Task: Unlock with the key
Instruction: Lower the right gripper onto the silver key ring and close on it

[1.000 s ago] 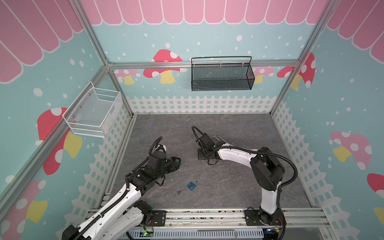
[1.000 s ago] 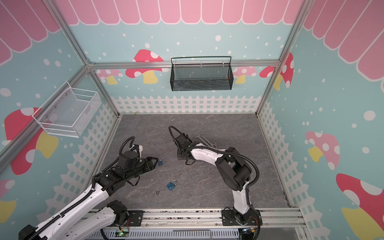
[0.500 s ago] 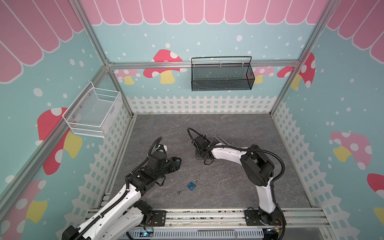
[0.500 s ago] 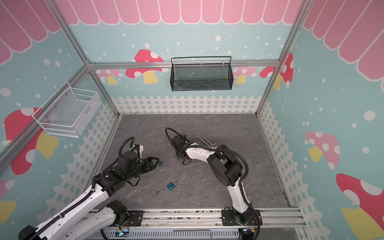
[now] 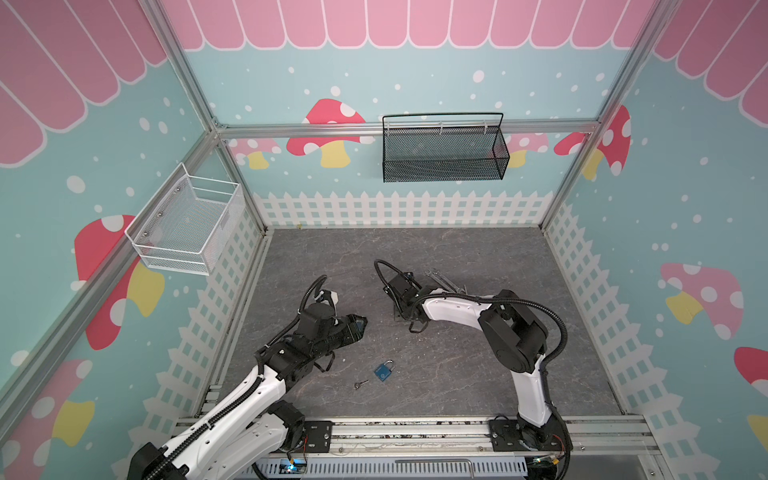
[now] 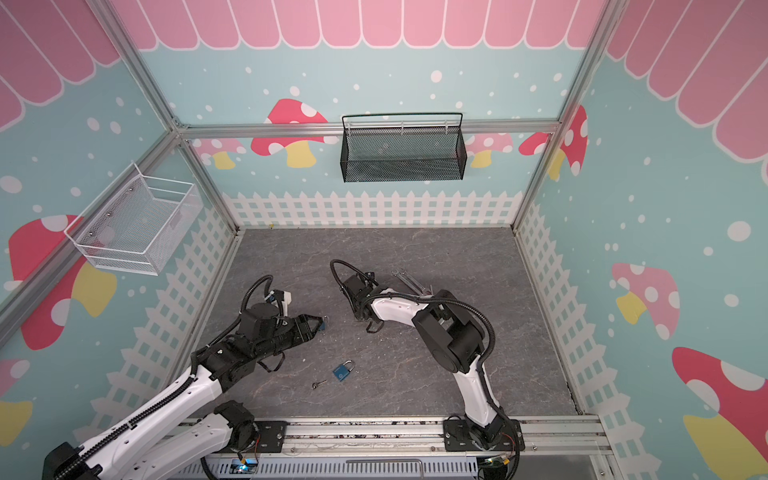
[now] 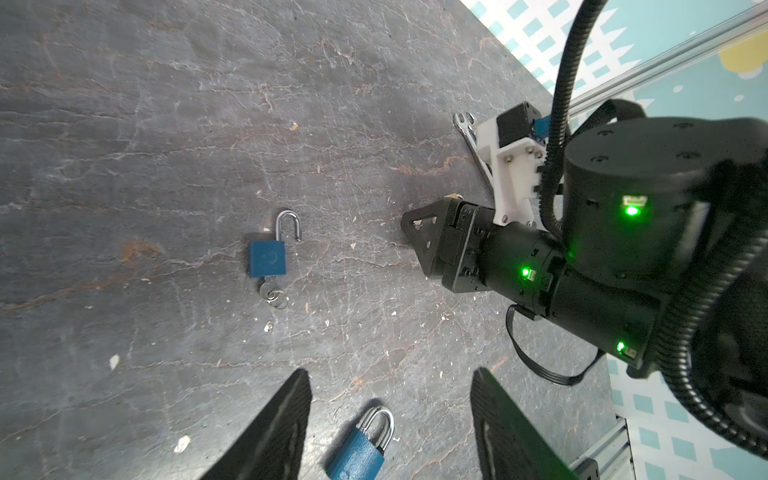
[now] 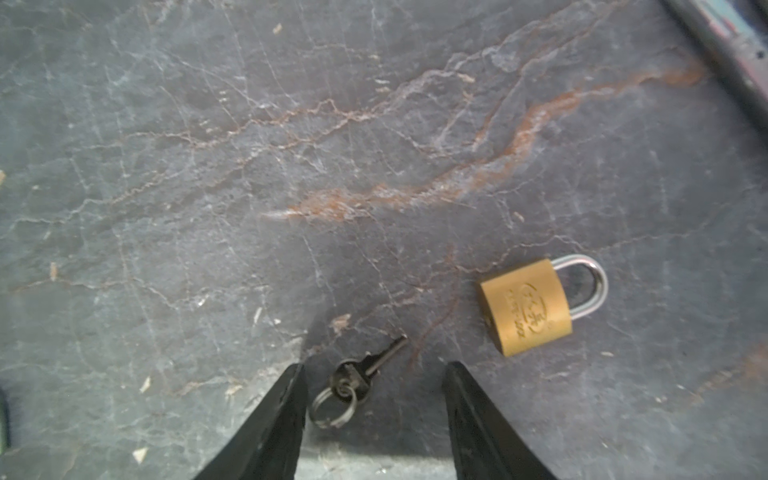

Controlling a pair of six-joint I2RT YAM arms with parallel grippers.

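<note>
White links (image 5: 451,309), black joints (image 5: 515,336), ribbed black cables (image 7: 566,83) — green lights (image 7: 631,210), tapered black fingers (image 8: 274,424).

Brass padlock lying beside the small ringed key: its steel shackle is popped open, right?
Not quite. In the right wrist view the gold-coloured brass padlock has its steel shackle closed, both legs in the body. It does lie beside the small dark key on a ring.

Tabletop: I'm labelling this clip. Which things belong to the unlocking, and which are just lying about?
Job: key on its ring, between the fingers of the open right gripper; shut brass padlock beside it; probably the shut blue padlock under the open left gripper.
Lying about: open blue padlock with a second key at its base; wrenches; black wire basket; white wire basket.
</note>
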